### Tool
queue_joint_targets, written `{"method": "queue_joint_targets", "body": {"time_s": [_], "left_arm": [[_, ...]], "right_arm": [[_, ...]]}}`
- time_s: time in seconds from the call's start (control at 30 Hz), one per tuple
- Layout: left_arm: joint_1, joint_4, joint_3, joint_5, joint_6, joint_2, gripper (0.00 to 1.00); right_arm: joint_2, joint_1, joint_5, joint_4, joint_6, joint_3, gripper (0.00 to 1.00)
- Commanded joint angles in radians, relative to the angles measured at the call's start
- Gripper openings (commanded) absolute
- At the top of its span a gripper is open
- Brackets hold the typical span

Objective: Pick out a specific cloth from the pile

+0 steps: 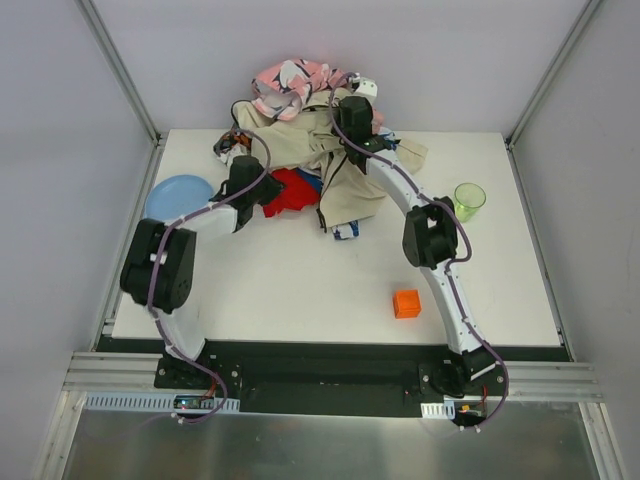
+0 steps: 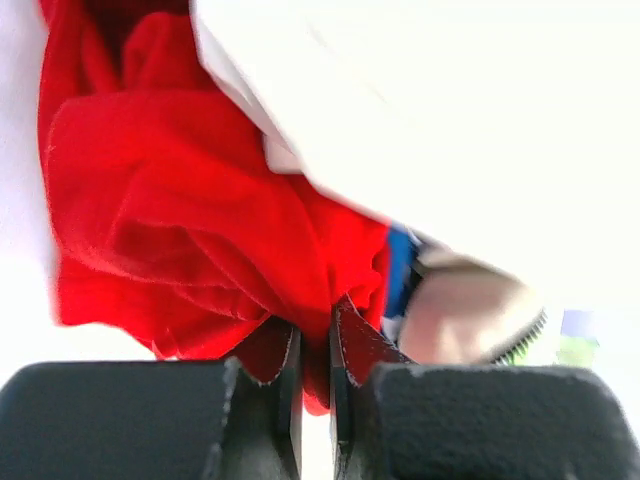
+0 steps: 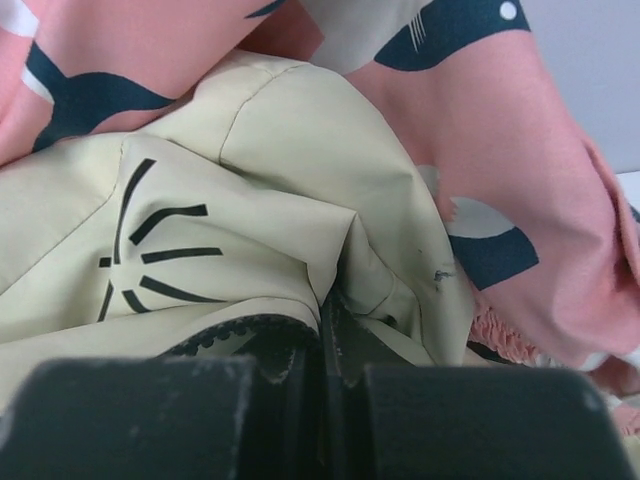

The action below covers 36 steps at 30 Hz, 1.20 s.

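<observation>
The red cloth (image 1: 291, 190) (image 2: 190, 200) is lying at the near left edge of the pile (image 1: 318, 140), partly tucked under the beige garment (image 1: 350, 178) (image 3: 250, 190). The left gripper (image 1: 258, 188) (image 2: 315, 335) is pinching a fold of it, jaws nearly together. The right gripper (image 1: 356, 116) (image 3: 325, 325) is clamping the beige garment beside a pink patterned cloth (image 1: 288, 80) (image 3: 510, 170). The pile is sitting at the far side of a white table (image 1: 300, 285), spilling over its far edge. A blue plate (image 1: 177, 195), a green cup (image 1: 469, 199) and an orange block (image 1: 407, 303) are also resting on the table, with grey walls (image 1: 60, 120) enclosing it.
</observation>
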Motion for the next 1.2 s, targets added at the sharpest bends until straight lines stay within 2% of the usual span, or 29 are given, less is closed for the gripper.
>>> {"method": "queue_joint_targets", "body": {"time_s": [0.0,0.17,0.33,0.43,0.77,0.9,1.07,1.17], "left_arm": [[-0.041,0.025,-0.128,0.081,0.130,-0.314,0.00],[-0.109,-0.036,-0.216,0.132,0.225,-0.583,0.00],[-0.164,-0.170,-0.185,0.110,0.318,-0.796,0.00],[-0.178,-0.182,-0.175,0.135,0.345,-0.908,0.00],[-0.187,-0.306,-0.136,0.181,0.376,-1.111,0.00],[-0.187,-0.446,-0.101,0.095,0.385,-1.161,0.00],[-0.187,-0.651,-0.052,0.006,0.385,-1.201,0.00],[-0.187,-0.786,-0.021,-0.054,0.367,-1.191,0.00]], "right_arm": [[-0.066,-0.035,0.029,-0.061,-0.036,-0.039,0.01],[-0.079,-0.046,0.011,-0.107,-0.036,-0.056,0.01],[-0.115,-0.047,-0.006,-0.124,-0.040,-0.097,0.01],[-0.139,-0.046,-0.017,-0.124,-0.037,-0.146,0.01],[-0.234,-0.047,-0.119,-0.118,-0.049,-0.287,0.02],[-0.274,-0.046,-0.142,-0.101,-0.048,-0.348,0.09],[-0.328,-0.046,-0.225,-0.098,-0.068,-0.413,0.27],[-0.375,-0.044,-0.294,-0.098,-0.086,-0.468,0.30]]}}
